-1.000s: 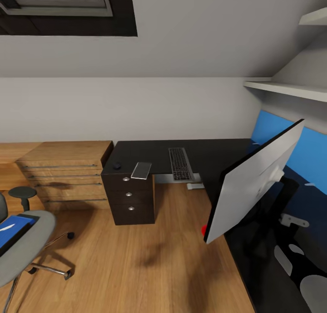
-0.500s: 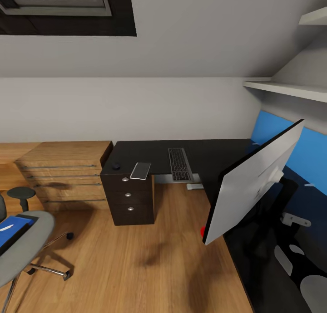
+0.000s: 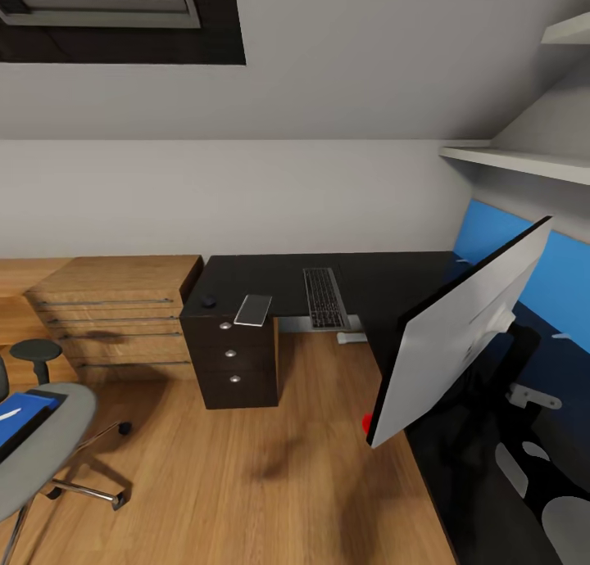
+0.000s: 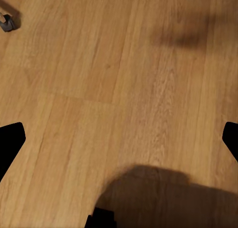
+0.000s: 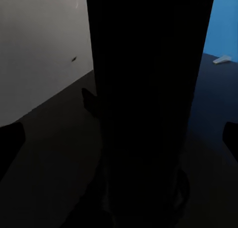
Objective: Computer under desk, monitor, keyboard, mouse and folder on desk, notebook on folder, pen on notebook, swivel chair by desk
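The black-topped desk (image 3: pixel 262 274) runs along the far wall and down the right side. On it lie the keyboard (image 3: pixel 325 296), a small black mouse (image 3: pixel 209 301) and a flat silver-white notebook (image 3: pixel 253 309) over the drawers. The monitor (image 3: pixel 459 336) stands on the near right wing with its pale back towards me and its red dot (image 3: pixel 367 422) low. My right gripper (image 5: pixel 119 139) is open, with the monitor's black stand post (image 5: pixel 148 89) between its fingers. The swivel chair (image 3: pixel 49 450) at lower left carries the blue folder (image 3: pixel 20 413). My left gripper (image 4: pixel 119 141) hangs open over the floor.
A light wooden drawer unit (image 3: pixel 115 311) stands left of the desk. White shelves (image 3: pixel 524 160) hang above the blue back panel (image 3: pixel 565 278). A chair caster (image 4: pixel 6 22) is on the wooden floor (image 3: pixel 270 483), which stretches between the chair and the desk.
The whole picture has barely shifted. The monitor's lower corner sits a little lower in the picture than before.
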Robot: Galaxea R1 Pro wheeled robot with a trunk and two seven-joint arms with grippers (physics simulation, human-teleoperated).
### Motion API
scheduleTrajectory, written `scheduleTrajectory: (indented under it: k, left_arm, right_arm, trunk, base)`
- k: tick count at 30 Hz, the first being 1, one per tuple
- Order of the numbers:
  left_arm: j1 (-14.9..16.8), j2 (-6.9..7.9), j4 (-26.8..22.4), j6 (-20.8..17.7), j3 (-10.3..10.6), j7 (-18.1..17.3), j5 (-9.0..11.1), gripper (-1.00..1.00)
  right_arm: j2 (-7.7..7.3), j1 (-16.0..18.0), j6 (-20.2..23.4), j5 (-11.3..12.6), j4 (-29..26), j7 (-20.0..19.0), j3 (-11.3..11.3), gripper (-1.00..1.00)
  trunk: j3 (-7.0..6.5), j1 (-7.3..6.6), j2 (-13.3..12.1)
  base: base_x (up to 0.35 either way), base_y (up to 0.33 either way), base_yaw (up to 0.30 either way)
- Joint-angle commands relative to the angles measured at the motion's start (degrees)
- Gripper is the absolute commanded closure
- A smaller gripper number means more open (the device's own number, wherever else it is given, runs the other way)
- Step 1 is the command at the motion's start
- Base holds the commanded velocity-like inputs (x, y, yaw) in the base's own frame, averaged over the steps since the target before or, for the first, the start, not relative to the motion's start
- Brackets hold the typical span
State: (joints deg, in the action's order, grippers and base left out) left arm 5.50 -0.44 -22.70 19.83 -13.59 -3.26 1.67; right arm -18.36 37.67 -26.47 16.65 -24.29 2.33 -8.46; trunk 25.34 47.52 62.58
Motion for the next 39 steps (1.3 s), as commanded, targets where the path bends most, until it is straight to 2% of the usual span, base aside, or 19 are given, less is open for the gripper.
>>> scheduleTrajectory:
  k: [1, 39]
  left_arm:
    - [0.0, -0.03, 0.0, 0.1, -0.3, -0.4, 0.2, -1.00]
    - [0.0, -0.09, 0.0, 0.1, -0.3, -0.4, 0.3, -1.00]
  right_arm:
    - [-0.01, 0.0, -0.2, 0.3, 0.0, 0.0, 0.1, -1.00]
    - [-0.21, 0.0, -0.3, 0.5, 0.0, 0.3, 0.0, -1.00]
  trunk:
    - [0.06, 0.00, 0.0]
    - [0.06, 0.00, 0.0]
  base:
    - [0.017, 0.000, 0.000]
    - [0.001, 0.000, 0.000]
